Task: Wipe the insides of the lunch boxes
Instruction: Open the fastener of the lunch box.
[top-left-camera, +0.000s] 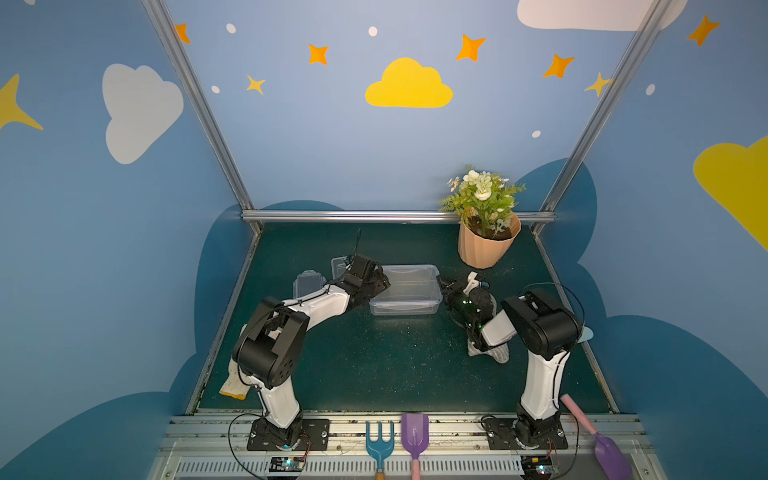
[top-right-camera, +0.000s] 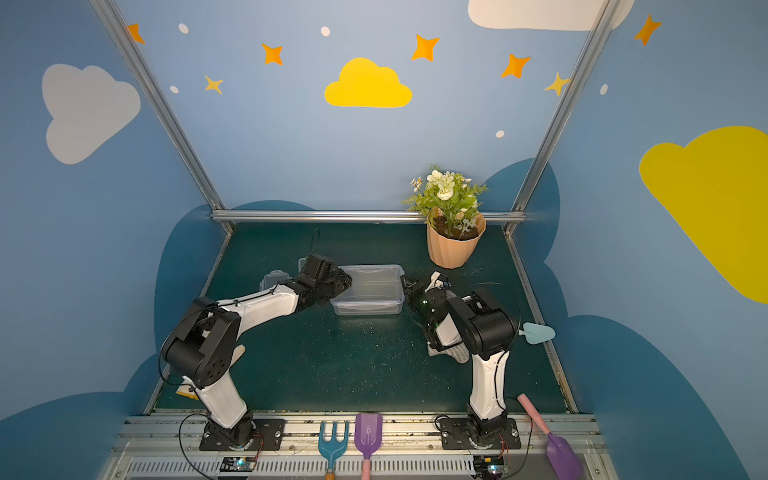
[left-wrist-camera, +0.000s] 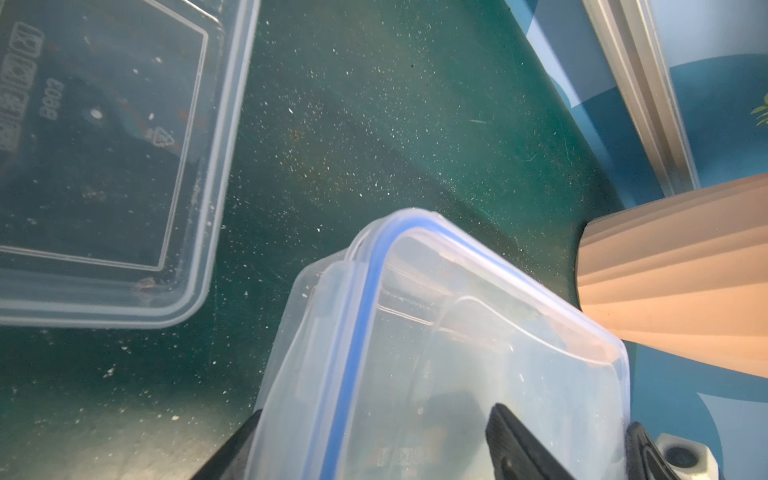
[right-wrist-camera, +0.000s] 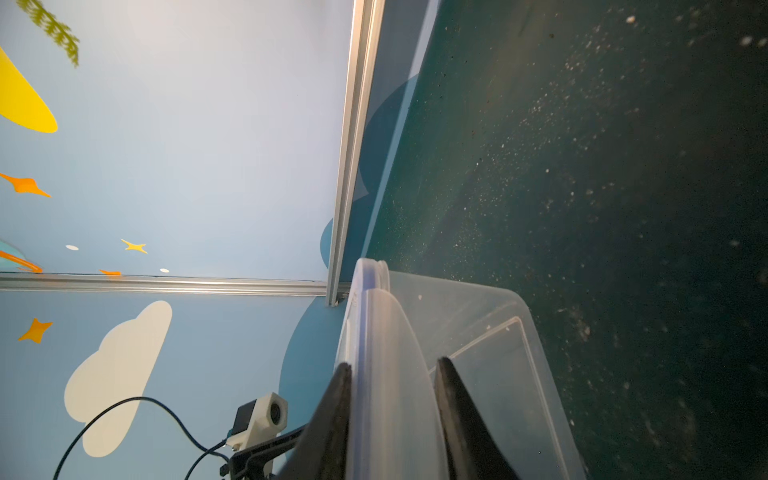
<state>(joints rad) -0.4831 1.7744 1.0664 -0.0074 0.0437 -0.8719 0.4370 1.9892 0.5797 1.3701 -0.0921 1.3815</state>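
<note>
Green table (top-left-camera: 399, 365): dusty with pale specks.
Large lunch box (top-left-camera: 405, 291): clear, lid (left-wrist-camera: 457, 353) on, at the table's centre.
Peach flowerpot (top-left-camera: 487, 245): near the table's far right corner.
Small lunch box (left-wrist-camera: 124, 174): clear, lidless, just left of the large one's left end.
Left gripper (top-left-camera: 380, 284): jaws wide, astride the large box's left end; grip unclear.
Right gripper (top-left-camera: 442, 284): jaws flank the lid's right-end flap (right-wrist-camera: 395, 353); pinching or not, cannot tell.

Large lunch box (top-right-camera: 370, 291) on green table (top-right-camera: 332, 365)
</note>
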